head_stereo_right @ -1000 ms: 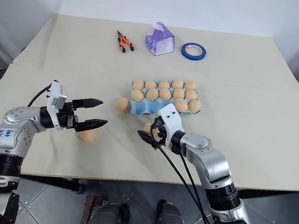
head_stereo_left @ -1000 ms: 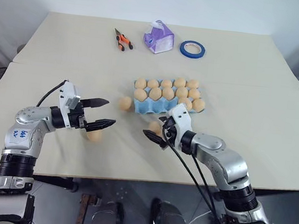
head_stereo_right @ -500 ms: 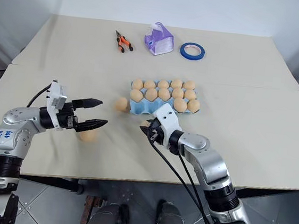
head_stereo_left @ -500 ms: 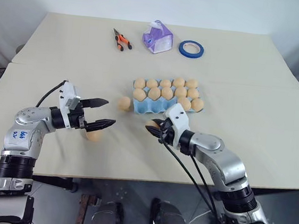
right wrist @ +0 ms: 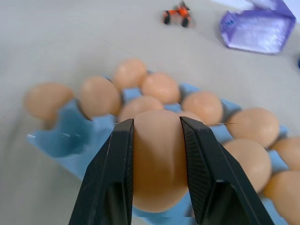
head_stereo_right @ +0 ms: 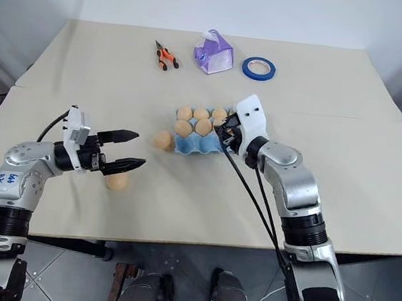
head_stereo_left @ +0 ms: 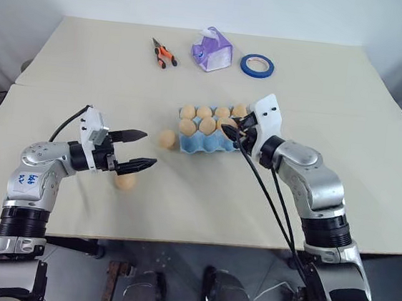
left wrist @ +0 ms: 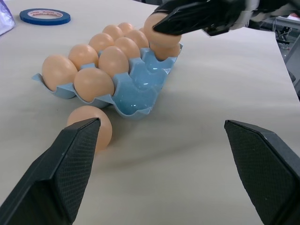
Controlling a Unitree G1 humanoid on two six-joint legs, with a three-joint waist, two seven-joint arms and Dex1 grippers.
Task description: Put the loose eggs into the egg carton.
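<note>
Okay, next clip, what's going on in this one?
The robot is filling a blue egg carton on a table. Its right tool is shut on an egg, held over the carton's near row, where empty cups show. The left tool hangs open above the table, holding nothing. Two loose eggs are left on the table: one beside the carton's left end, one under the left tool.

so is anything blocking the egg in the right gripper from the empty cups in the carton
Nothing visible. The right gripper holds an egg above the egg carton, and the empty blue cups along the near row lie open beneath it.
</note>
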